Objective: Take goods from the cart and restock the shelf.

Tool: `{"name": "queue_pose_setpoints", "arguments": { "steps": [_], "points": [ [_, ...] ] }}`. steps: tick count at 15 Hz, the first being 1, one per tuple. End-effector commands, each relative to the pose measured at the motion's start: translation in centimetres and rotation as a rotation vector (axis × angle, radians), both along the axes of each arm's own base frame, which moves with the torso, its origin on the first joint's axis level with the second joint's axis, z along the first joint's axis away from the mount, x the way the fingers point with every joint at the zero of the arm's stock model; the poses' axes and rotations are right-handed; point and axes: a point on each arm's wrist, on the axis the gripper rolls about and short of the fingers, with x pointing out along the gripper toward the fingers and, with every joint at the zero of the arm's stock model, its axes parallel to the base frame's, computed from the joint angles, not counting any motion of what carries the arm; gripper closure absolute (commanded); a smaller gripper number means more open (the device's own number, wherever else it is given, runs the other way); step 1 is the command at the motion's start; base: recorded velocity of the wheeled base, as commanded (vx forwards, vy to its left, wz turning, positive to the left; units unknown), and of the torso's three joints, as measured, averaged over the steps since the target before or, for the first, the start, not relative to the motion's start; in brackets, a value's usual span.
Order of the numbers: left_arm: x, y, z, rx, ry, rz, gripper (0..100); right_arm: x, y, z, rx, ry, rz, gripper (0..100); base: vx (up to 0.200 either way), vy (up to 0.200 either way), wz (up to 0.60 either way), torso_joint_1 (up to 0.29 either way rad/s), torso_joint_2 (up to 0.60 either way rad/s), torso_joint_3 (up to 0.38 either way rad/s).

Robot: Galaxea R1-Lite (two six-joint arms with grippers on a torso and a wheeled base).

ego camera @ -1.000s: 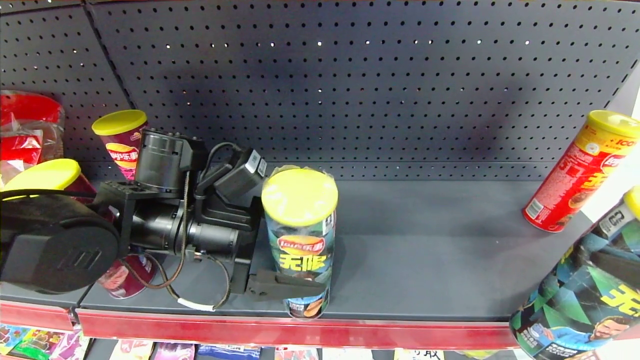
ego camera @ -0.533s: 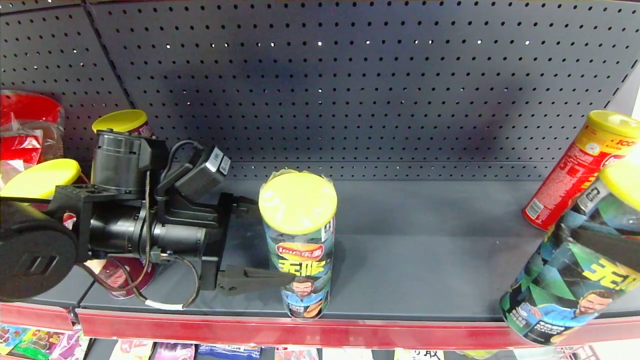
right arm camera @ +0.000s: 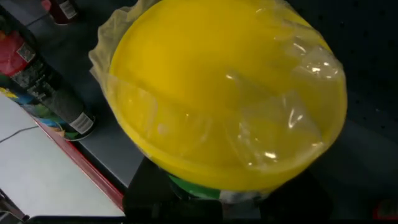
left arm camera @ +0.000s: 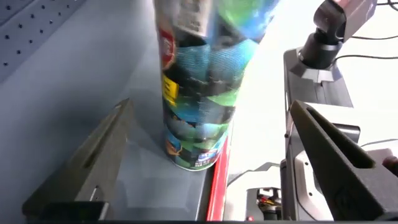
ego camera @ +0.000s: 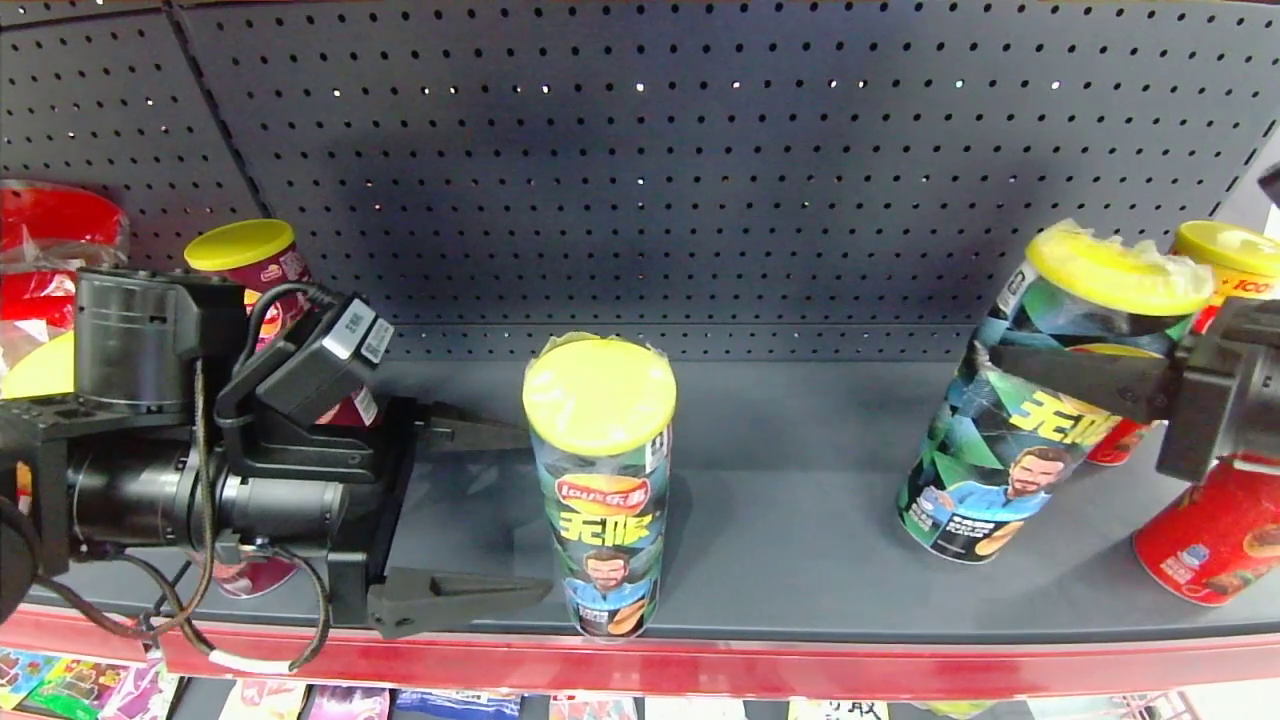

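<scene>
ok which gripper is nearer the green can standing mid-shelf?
Left. The left gripper sits open beside the standing can; the right gripper, shut on a tilted can, is farther off.

Dark shelf (ego camera: 800,540) w/ red front edge: green can (ego camera: 600,490) upright ctr-front, maroon cans (ego camera: 240,245) left, red cans (ego camera: 1200,540) right.

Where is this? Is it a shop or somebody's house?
Most likely a shop's snack aisle. There's a pegboard back wall, a shelf with a red front strip, and tall chip cans standing on it, with snack packets on the level below.
</scene>
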Motion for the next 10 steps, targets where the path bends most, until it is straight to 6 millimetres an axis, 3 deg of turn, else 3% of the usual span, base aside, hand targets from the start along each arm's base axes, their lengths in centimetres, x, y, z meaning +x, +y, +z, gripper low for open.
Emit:
{"name": "queue_pose_setpoints", "arguments": {
  "steps": [1, 5, 10],
  "points": [
    [-0.8, 0.4, 0.6, -0.008, -0.027, 0.009, 0, 2.2, 1.3, -0.3, -0.015, 0.035, 0.025, 100, 0.0, 0.0, 0.0, 0.0, 0.0, 0.0],
    [-1.3, 0.6, 1.1, -0.003, -0.054, 0.039, 0, 4.0, 2.6, -0.3, -0.003, 0.0, 0.042, 100, 0.0, 0.0, 0.0, 0.0, 0.0, 0.0],
    [-2.6, 1.1, 1.7, -0.007, -0.082, 0.057, 0, 4.3, 2.7, -0.4, -0.004, 0.003, 0.042, 100, 0.0, 0.0, 0.0, 0.0, 0.0, 0.0]
  ]
}}
